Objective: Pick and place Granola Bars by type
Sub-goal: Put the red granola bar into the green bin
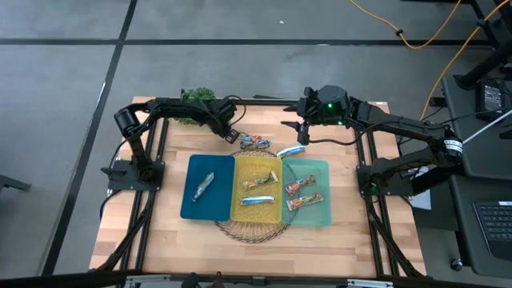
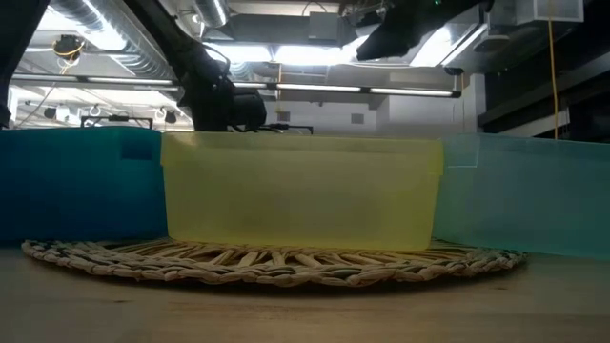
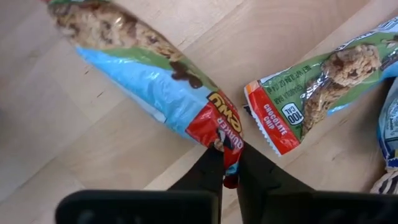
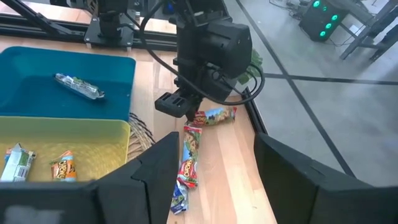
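Note:
Four loose granola bars are at the table's far side, beyond the trays. My left gripper [image 1: 234, 136] is shut on one of them, a blue-green bar with a red end [image 3: 155, 81]. A second bar of that kind [image 3: 317, 87] lies beside it, and a blue-white bar [image 1: 290, 150] lies nearer the right. My right gripper [image 4: 205, 174] hangs open above the table's far right, holding nothing. One silvery bar [image 1: 202, 185] lies in the blue tray [image 1: 192, 210], two bars in the yellow tray [image 1: 258, 214], two in the teal tray [image 1: 322, 172]. My left gripper pinches the bar's red end [image 3: 225, 138] between its two fingertips [image 3: 208, 165]. The fingers come steeply from above. The bar's body stretches away from the fingers and is raised off the wood.
The three trays stand side by side on a round woven mat [image 1: 256, 232] at the table's middle. A green plant [image 1: 196, 98] sits at the far left behind my left arm. Bare wood shows near the front edge and beside the trays.

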Robot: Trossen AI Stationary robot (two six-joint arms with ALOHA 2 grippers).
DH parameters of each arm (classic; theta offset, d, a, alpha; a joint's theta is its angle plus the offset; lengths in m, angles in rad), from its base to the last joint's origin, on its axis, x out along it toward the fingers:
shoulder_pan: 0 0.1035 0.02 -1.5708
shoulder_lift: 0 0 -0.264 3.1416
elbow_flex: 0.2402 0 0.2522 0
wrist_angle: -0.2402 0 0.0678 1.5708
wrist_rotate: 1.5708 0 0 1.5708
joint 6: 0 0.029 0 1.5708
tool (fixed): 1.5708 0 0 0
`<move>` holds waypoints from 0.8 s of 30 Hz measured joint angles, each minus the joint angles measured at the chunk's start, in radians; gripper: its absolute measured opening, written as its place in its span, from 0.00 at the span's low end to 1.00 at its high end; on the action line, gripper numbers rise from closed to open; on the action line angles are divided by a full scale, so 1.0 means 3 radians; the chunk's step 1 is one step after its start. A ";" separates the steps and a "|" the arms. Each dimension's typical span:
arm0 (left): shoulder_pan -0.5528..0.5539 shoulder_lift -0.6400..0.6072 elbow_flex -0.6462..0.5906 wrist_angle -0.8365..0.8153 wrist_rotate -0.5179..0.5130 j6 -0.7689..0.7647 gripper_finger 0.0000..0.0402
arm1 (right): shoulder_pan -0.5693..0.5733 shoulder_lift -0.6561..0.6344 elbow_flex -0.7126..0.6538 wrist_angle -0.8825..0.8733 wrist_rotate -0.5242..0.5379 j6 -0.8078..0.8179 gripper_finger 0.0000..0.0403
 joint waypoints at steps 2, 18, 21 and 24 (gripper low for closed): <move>-0.0013 -0.0006 0.0000 -0.0001 0.0000 -0.0052 0.03 | 0.0000 -0.0001 0.0000 -0.0032 -0.0001 0.0000 0.52; -0.0186 -0.0578 0.0341 -0.0124 -0.0145 -0.0082 0.03 | 0.0001 -0.0001 0.0000 -0.0077 -0.0001 -0.0076 0.52; -0.0245 -0.0696 0.0449 -0.0234 -0.0147 -0.0082 0.03 | 0.0000 -0.0001 0.0000 -0.0077 -0.0001 -0.0076 0.52; -0.0313 -0.0812 0.0566 -0.0392 -0.0155 -0.0081 0.02 | 0.0000 -0.0001 0.0000 -0.0077 -0.0001 -0.0076 0.52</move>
